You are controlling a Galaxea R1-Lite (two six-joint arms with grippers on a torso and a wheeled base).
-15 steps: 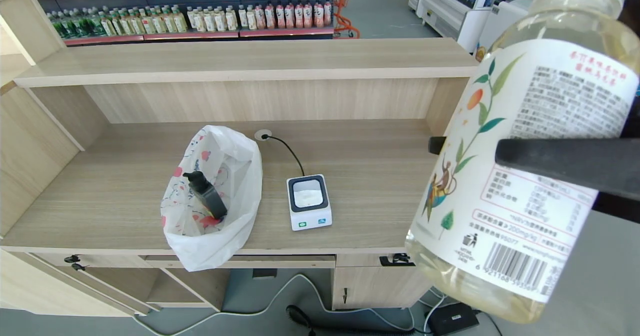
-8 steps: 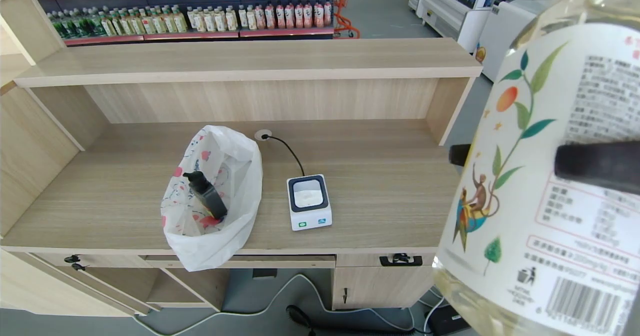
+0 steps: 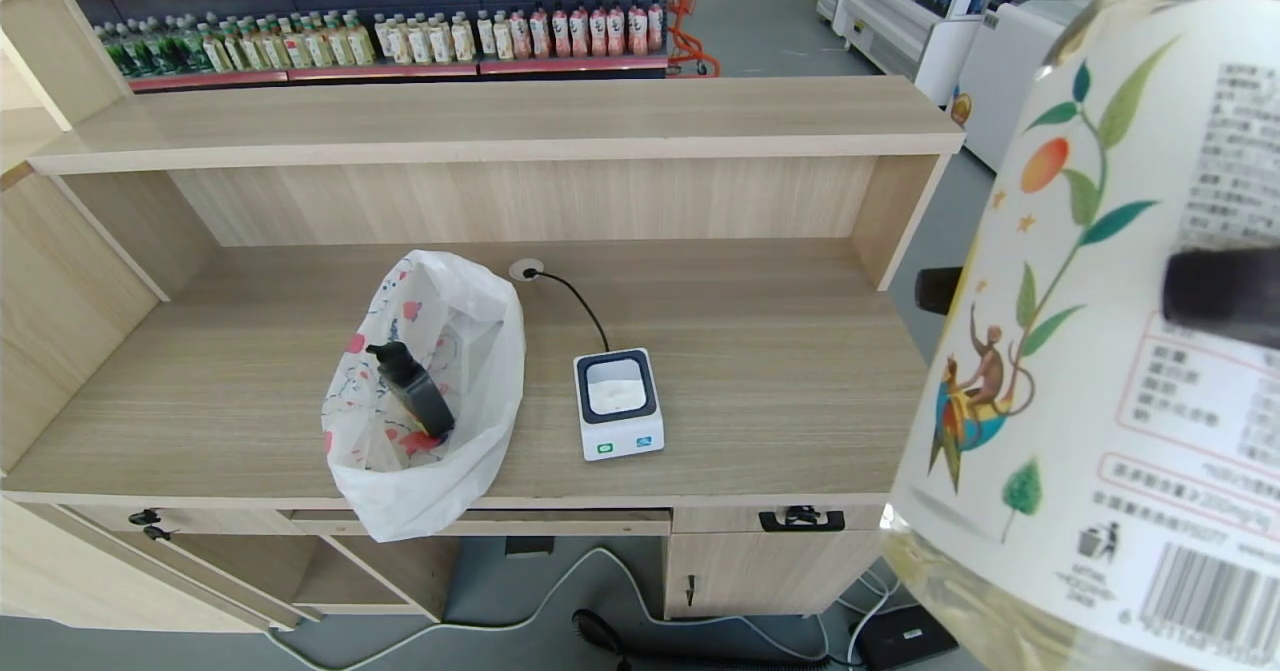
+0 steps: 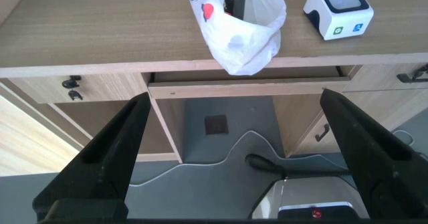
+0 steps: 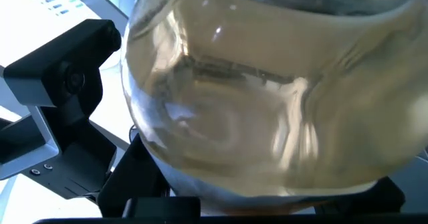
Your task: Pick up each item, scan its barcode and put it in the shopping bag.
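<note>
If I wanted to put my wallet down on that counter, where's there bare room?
Widest bare stretch: the counter right of the scanner. Another lies left of the shopping bag. Between bag and scanner it is tight, with the cable behind.

You face a pale wooden counter [image 3: 760, 381] with a raised ledge [image 3: 500, 116] along its far side and upright panels [image 3: 70, 281] at both ends. Under its front edge you see a shallow pull-out board [image 3: 520, 523], an open bay on the left and a closed cabinet [image 3: 760, 571] on the right. The floor [image 3: 480, 601] is grey, with loose cables [image 3: 600, 636] and a black power brick [image 3: 905, 636]. Beyond the ledge stand red-edged store shelves [image 3: 400, 69] lined with drink bottles [image 3: 560, 31], an orange rack [image 3: 690, 11] and white chillers [image 3: 900, 21], all brightly and evenly lit
</note>
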